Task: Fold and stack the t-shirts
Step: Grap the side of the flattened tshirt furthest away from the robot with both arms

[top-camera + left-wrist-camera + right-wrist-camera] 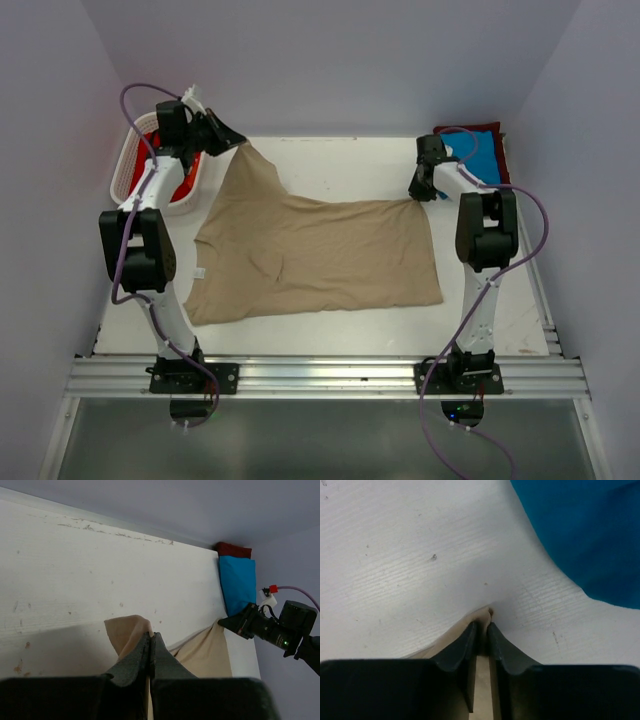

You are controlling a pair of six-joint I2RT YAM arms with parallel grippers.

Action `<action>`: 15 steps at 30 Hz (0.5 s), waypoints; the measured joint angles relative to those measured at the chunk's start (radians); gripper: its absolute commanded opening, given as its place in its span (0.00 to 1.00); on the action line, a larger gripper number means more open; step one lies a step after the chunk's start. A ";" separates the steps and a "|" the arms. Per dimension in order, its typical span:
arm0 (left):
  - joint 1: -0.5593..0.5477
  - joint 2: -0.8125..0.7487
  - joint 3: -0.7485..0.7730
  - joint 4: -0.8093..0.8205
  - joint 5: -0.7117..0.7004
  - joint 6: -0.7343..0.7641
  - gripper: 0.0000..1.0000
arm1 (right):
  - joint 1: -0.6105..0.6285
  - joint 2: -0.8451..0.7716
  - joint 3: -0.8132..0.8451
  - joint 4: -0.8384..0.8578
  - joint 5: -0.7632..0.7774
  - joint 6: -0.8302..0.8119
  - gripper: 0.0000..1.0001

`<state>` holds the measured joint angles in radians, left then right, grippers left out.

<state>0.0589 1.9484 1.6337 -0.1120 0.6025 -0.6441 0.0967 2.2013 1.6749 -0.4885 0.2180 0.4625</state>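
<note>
Top external view has the tan t-shirt (310, 255) spread over the middle of the white desk (350, 165), most of it lying flat with a few creases, its near edge running close to the arms' bases. The left hand (238, 143) is clenched on the shirt's far left corner and holds it above the desk, so the cloth rises in a narrow peak from the flat part up to the fingers. From the left wrist camera the two dark fingers (140, 655) are pressed together with a fold of tan cloth sticking out between them. The right hand (418, 192) sits low at the shirt's far right corner; its own camera shows the fingers (462, 645) drawn nearly together with the tan corner pinched between them (a small tip of cloth pokes out just past the fingertips), right down on the desk surface. At the far right corner of the desk lies a blue t-shirt (492, 168) on top of a maroon t-shirt (485, 130), whose far edge shows beyond it. At the far left stands a white lattice basket (125, 180) with a red t-shirt (188, 180) inside, just beside the left arm.
</note>
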 measured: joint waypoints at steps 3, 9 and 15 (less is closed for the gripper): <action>0.000 -0.004 -0.015 0.001 0.003 0.000 0.00 | -0.001 0.005 0.008 0.006 -0.002 -0.003 0.00; 0.000 -0.004 -0.023 0.000 0.007 0.000 0.00 | -0.001 0.004 0.008 0.008 -0.003 -0.007 0.00; 0.000 -0.027 -0.026 -0.038 -0.005 0.014 0.00 | -0.001 -0.048 -0.038 0.011 -0.001 -0.016 0.00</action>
<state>0.0589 1.9209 1.6077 -0.1501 0.5976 -0.6304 0.0959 2.1532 1.6371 -0.4770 0.2173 0.4465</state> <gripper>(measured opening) 0.013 0.015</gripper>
